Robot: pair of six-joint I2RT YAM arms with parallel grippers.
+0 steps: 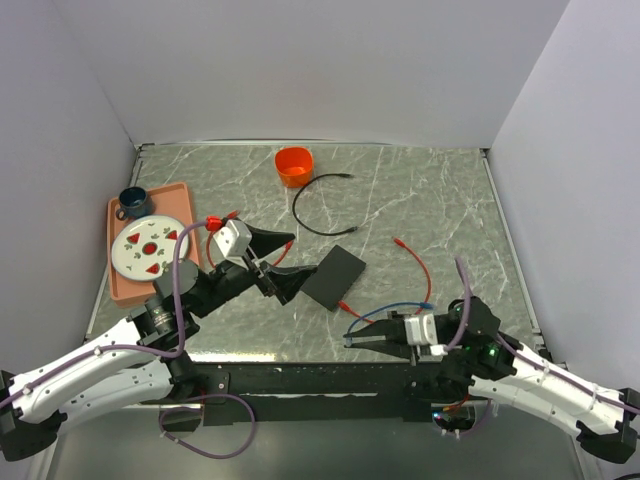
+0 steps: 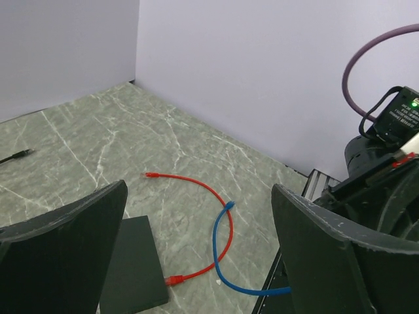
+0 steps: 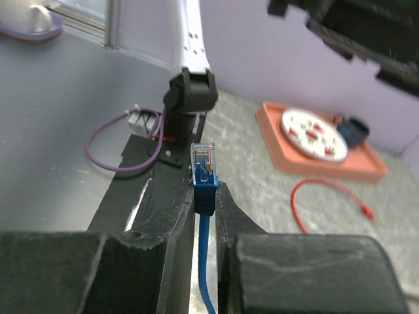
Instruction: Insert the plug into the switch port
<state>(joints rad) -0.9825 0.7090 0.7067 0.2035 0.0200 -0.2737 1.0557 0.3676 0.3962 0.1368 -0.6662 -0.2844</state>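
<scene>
Ready at the box: the right gripper (image 1: 355, 340) clamps its jaws on the blue boot of the plug (image 3: 203, 163), high over the table's near edge. The left gripper (image 1: 283, 262) hangs with jaws wide apart and empty at the near-left end of the black box (image 1: 338, 275). We read the grip as chosen for insertion: the fingers pinch the boot from both sides and leave the clear connector jutting free past the fingertips, so nothing blocks its entry. The blue cable (image 2: 216, 258) trails back between the fingers and loops over the table. The open left jaws, we judge, are placed to brace the box against the push. The plug's long axis runs in line with the right fingers, contact end forward. It points toward the robot's left along the near edge, not at the box, which lies just beyond on a diagonal from near-left to far-right. We cannot see the switch port in any view. A red cable (image 2: 186, 178) ends just beside the box's near corner.
</scene>
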